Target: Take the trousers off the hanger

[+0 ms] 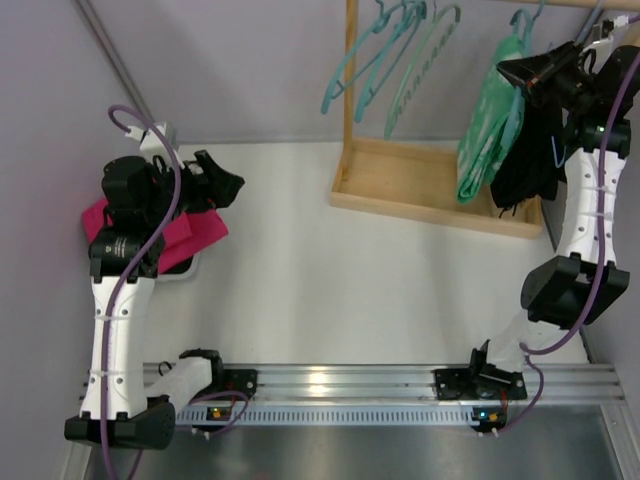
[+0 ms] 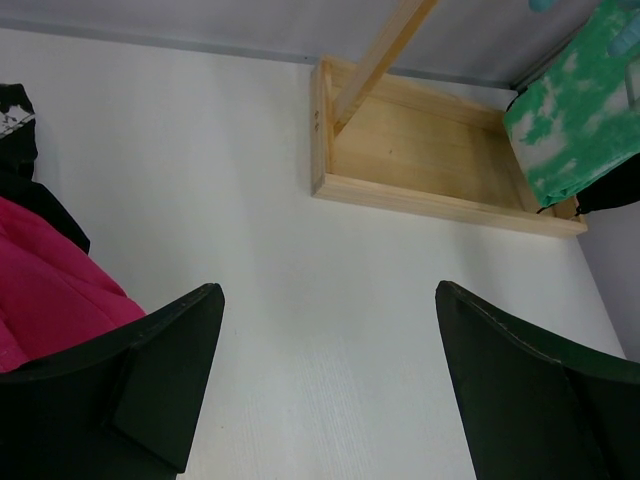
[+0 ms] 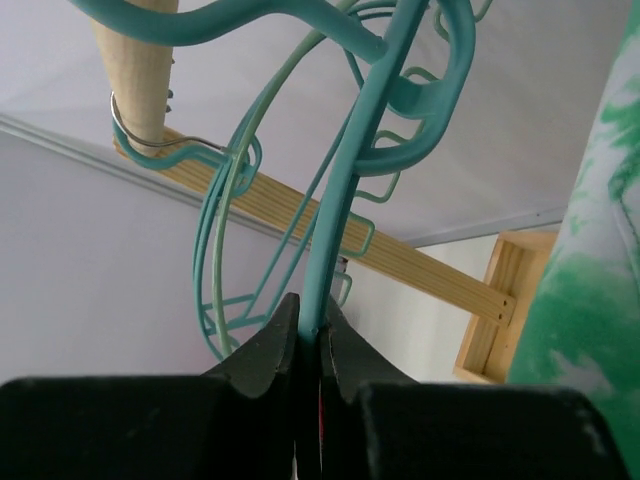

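The mint-green trousers (image 1: 490,125) with white blotches hang folded over a teal hanger (image 1: 521,22) on the wooden rack at the top right, next to a black garment (image 1: 530,150). My right gripper (image 1: 520,70) is raised beside them and is shut on the teal hanger's bar (image 3: 345,200), which runs up from between the jaws in the right wrist view; the trousers (image 3: 590,290) fill that view's right edge. My left gripper (image 1: 225,185) is open and empty over the table at the left; its view shows the trousers (image 2: 580,120) far off at the top right.
A wooden rack with a tray base (image 1: 420,185) stands at the back right; several empty teal hangers (image 1: 385,60) hang from its rail. A magenta cloth (image 1: 160,235) lies under the left arm. Grey walls close the left and back.
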Tool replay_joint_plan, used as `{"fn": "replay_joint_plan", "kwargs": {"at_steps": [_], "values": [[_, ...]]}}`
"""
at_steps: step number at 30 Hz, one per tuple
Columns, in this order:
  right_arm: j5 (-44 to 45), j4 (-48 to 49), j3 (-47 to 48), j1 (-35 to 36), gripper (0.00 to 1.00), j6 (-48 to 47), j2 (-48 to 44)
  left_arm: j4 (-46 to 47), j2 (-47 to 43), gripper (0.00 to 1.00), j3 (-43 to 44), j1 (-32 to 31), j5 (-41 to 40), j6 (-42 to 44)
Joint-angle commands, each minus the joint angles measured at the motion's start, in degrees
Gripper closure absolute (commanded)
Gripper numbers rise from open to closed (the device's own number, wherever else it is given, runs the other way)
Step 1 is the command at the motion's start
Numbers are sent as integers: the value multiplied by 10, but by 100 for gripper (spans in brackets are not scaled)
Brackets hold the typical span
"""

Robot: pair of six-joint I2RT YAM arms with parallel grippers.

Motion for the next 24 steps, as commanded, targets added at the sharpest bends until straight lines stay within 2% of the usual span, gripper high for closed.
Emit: {"fn": "replay_joint_plan", "kwargs": {"at_steps": [1, 7, 17, 24], "values": [[-20, 108, 33, 5, 100, 20, -3, 29, -3, 7, 15, 3, 10, -6], [-28, 198, 52, 6, 100, 83, -4, 42, -4, 8, 13, 3, 19, -13], [-33, 267, 88, 12, 100, 130, -28, 74, -17, 9, -7, 3, 26, -22], [-44, 288, 30, 17, 100, 136, -68, 95, -28, 9, -15, 4, 24, -16]]}}
